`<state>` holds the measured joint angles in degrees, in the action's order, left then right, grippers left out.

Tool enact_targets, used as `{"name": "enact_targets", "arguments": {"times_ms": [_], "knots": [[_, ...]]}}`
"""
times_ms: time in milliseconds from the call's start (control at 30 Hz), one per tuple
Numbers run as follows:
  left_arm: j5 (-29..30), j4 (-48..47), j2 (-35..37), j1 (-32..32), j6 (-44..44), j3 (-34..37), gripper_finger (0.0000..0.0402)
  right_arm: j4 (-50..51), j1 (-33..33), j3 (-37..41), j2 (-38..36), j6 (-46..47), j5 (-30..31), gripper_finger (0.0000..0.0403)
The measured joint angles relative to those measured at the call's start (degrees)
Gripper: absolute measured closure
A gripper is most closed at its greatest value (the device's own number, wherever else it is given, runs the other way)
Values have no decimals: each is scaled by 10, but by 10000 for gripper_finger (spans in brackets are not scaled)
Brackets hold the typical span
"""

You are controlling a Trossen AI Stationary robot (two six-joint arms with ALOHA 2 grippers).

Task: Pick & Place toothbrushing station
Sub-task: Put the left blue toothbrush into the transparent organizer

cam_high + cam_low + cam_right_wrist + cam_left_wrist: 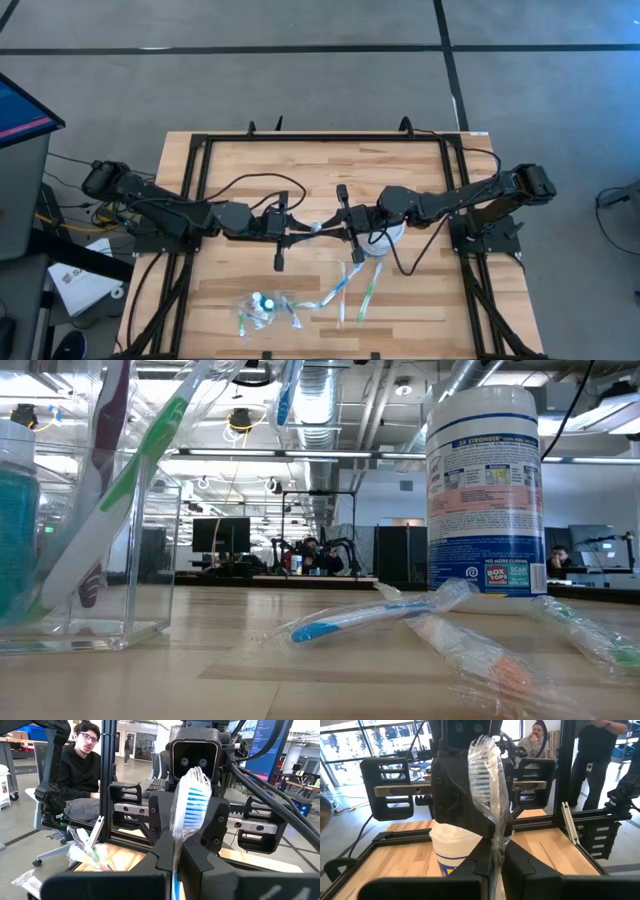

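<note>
High over the table's middle my two grippers face each other, and both are shut on one plastic-wrapped toothbrush (319, 227) with blue and white bristles. My left gripper (303, 232) comes from the left and my right gripper (338, 222) from the right. The brush head (487, 790) rises past the left fingers, and in the right wrist view the brush head (192, 802) stands above the right fingers. Several other wrapped toothbrushes (350, 288) lie flat on the near part of the table. A clear holder (260, 308) with brushes and a small blue bottle stands at the near left. My left gripper pinches the wrapped toothbrush between its two fingers at the wrapper's narrow part below the head (495, 855), coming level from the table's left. The brush stands up out of the fingers, clear of the table. My right gripper pinches the same toothbrush between its two fingers at the handle below the head (175, 865), coming level from the table's right. The head stands above the fingers, clear of the table.
A white wipes canister (386, 243) stands under my right arm, tall in the low view (485, 490). In the low view, blue (370, 618), orange (480, 660) and green (590, 630) wrapped brushes lie near the front edge. A black frame (325, 137) rims the table. People show beyond it.
</note>
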<state>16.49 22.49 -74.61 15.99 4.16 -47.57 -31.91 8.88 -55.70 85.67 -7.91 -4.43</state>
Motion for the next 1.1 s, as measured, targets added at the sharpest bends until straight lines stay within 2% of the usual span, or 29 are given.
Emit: {"name": "enact_targets", "arguments": {"times_ms": [167,667,967,1100], "knots": [[11,-5,-1,0,0,0,395,13,0,0,0,4,0,390],[13,-17,4,2,-1,1,395,35,1,-2,-1,4,-5,311],[53,-83,54,40,1,3,396,60,1,-3,-3,20,-18,276],[52,-83,68,63,1,14,396,77,2,-2,-3,34,-17,268]]}}
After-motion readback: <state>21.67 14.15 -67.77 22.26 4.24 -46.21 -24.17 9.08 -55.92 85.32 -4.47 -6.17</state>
